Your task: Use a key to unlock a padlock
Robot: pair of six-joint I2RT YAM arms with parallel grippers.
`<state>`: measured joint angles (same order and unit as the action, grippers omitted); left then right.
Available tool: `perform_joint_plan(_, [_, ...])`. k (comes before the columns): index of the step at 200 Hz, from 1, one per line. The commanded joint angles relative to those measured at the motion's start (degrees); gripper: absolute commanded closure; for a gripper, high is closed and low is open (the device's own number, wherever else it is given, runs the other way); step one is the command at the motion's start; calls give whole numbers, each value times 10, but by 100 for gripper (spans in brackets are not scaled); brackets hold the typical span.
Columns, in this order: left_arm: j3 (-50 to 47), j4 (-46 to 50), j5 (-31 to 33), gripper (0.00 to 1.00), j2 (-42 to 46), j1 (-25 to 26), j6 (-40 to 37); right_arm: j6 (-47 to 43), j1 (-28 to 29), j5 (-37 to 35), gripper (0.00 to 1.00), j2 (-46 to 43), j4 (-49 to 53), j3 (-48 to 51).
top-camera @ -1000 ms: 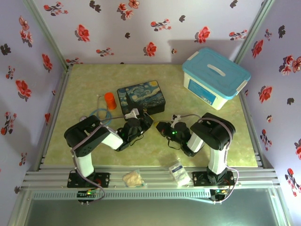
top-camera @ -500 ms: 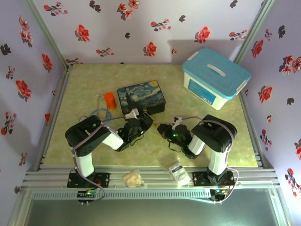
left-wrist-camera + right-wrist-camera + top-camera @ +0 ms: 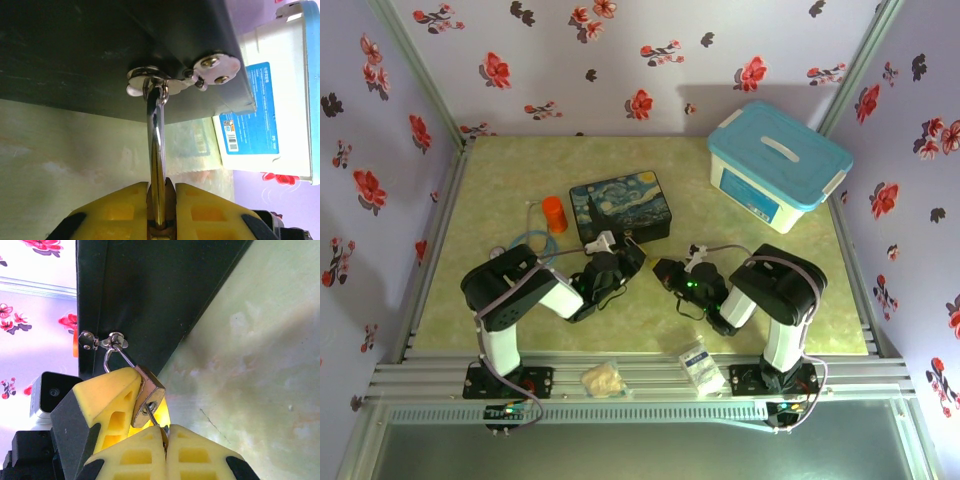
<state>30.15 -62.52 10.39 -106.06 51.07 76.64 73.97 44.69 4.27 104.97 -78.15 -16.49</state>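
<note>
Right jaws, pinched on the key (image 3: pixel 154 417), have edged back leftward in the top view, holding it at the keyhole of the padlock (image 3: pixel 148 390), lower left of the right wrist frame, clamped in left jaws, shackle (image 3: pixel 120 356) through the box (image 3: pixel 150 300) hasp (image 3: pixel 112 340); turning likely next.

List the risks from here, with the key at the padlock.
1. The key is thin, and only its end sits in the jaws of the right gripper. Turning it may make it slip or bend.
2. The padlock hangs from the hasp on the dark box. If the left gripper loses its hold, the body could twist with the key instead of unlocking.
</note>
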Motion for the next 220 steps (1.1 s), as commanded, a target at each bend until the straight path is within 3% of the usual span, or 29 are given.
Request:
perform_joint_plan(1, [8,-48,2,92,2,4,2,-2,5,-1,100,9,-13,-16])
perform_joint_plan(220, [18,-54,-19,99,9,9,2,-17,-2,50,100,42,-13,-43])
